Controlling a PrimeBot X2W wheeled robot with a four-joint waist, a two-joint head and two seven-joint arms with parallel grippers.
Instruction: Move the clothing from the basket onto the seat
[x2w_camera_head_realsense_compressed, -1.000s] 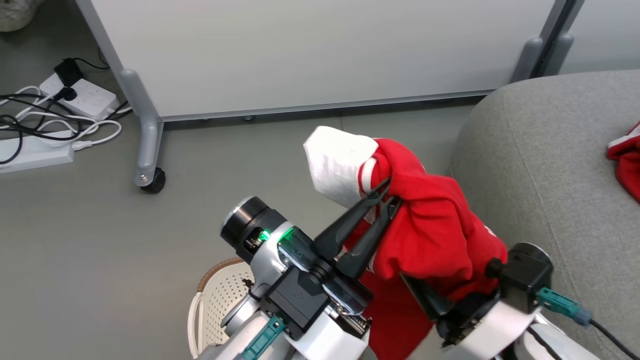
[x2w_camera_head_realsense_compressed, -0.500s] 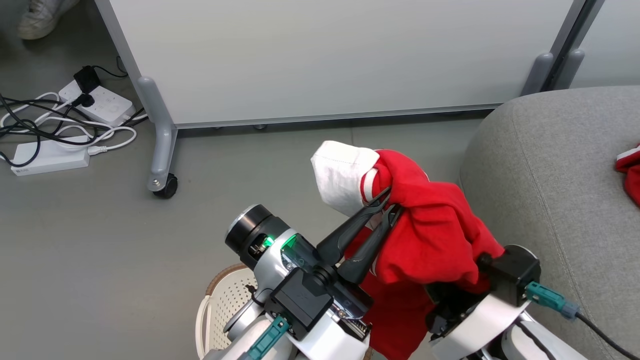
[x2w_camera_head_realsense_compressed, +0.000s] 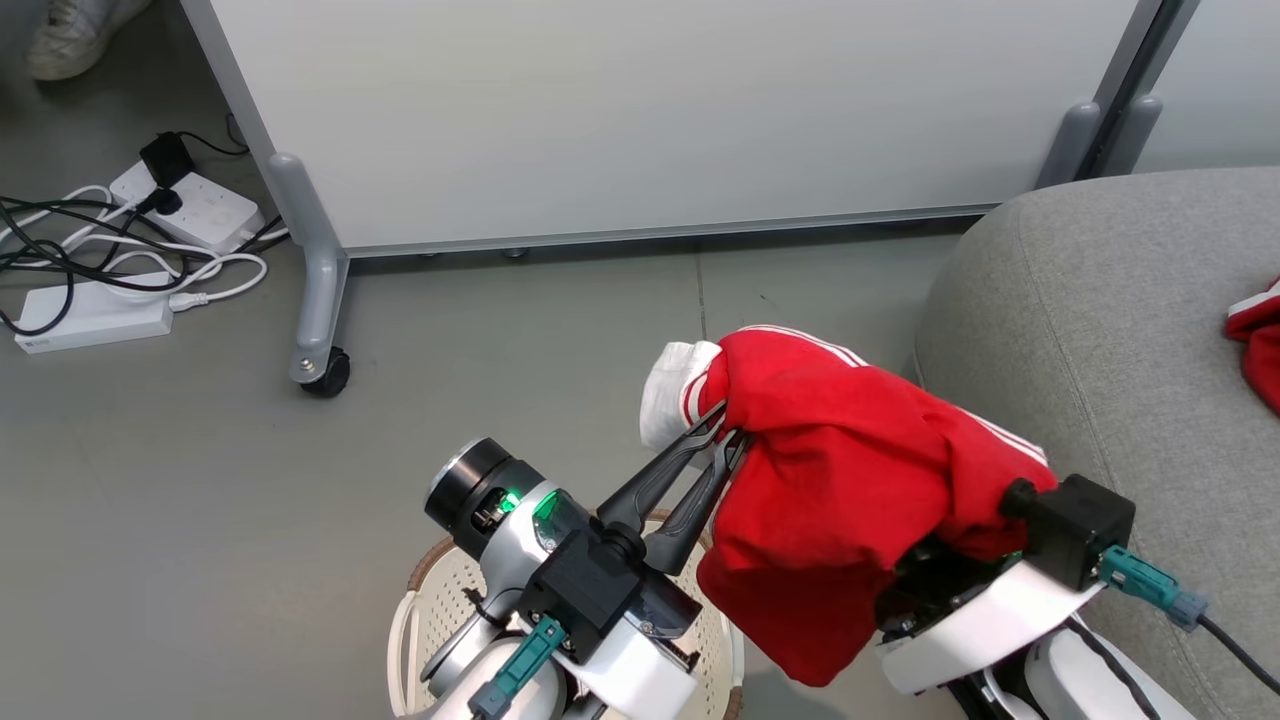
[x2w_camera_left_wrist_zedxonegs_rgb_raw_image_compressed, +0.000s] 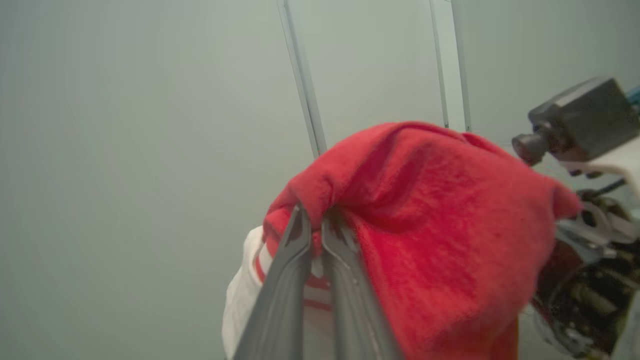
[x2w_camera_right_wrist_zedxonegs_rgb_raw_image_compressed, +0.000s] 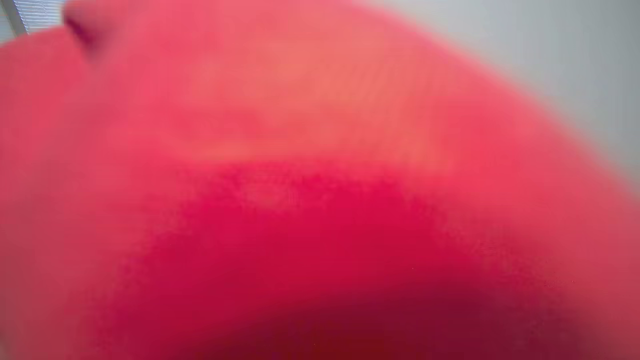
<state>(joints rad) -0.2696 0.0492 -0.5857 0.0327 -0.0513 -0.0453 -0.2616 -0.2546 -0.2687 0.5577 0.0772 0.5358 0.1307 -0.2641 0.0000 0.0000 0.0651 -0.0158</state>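
Red sports garment w/ white stripes (x2w_camera_head_realsense_compressed: 850, 480) is held aloft by right rim of cream perforated plastic basket (x2w_camera_head_realsense_compressed: 445, 600), near left edge of grey fabric seat (x2w_camera_head_realsense_compressed: 1100, 330), prob. for carry-over. A fold is pinched by left gripper (x2w_camera_head_realsense_compressed: 722, 438); right gripper (x2w_camera_head_realsense_compressed: 930, 590) is buried under cloth, so its state can't be told.

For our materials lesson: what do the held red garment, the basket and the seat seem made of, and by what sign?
Held red garment: soft matte knit fabric, probably; it drapes and folds. Basket: likely smooth moulded plastic, with perforated walls. Seat: matte grey woven upholstery, stitched seam.
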